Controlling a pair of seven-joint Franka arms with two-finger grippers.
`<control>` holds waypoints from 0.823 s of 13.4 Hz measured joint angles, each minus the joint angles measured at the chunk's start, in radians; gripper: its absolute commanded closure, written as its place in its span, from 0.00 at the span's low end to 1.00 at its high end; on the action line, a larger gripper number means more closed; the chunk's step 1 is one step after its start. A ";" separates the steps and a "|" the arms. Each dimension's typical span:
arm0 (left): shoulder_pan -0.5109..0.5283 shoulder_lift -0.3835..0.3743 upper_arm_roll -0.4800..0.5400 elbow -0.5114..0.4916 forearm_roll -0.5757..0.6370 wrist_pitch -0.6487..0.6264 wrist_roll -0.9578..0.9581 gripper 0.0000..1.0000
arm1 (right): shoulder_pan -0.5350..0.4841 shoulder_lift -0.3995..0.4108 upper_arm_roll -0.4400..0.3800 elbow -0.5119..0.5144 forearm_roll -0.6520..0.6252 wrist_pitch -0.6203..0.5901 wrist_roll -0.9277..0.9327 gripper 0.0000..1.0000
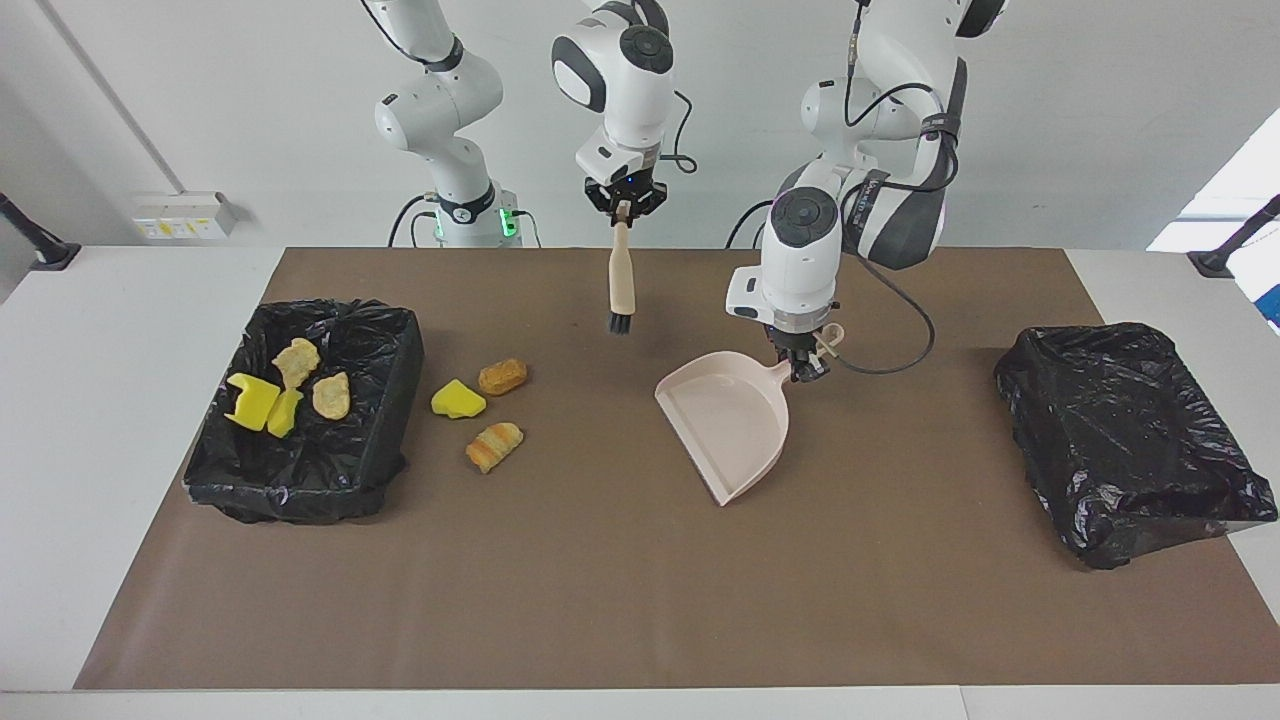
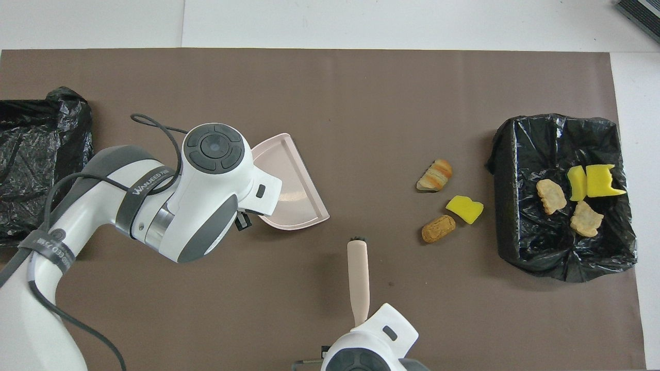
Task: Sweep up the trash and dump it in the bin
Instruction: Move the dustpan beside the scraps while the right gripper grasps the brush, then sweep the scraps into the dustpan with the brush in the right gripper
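Now, facing the robots and scanning across: four pieces of trash [image 1: 285,390] sit in the lined bin [image 1: 395,340], three loose pieces [image 1: 480,405] on the desk [image 1: 600,600] at its three o'clock. Right hand [image 1: 622,207] hangs over the mat, closed on the brush [image 1: 620,285], bristles at six o'clock. Left hand [image 1: 806,368] is clamped on the dustpan [image 1: 725,425], mouth tipped toward seven o'clock. Second bagged bin [image 1: 1125,440] sits at the left arm's end.

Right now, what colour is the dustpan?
Pale pink-beige dustpan; shows best in the facing view.
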 measured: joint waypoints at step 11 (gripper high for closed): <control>-0.019 0.010 -0.048 -0.057 -0.002 0.087 -0.017 1.00 | -0.494 0.209 -0.010 0.132 -0.287 -0.084 -0.502 1.00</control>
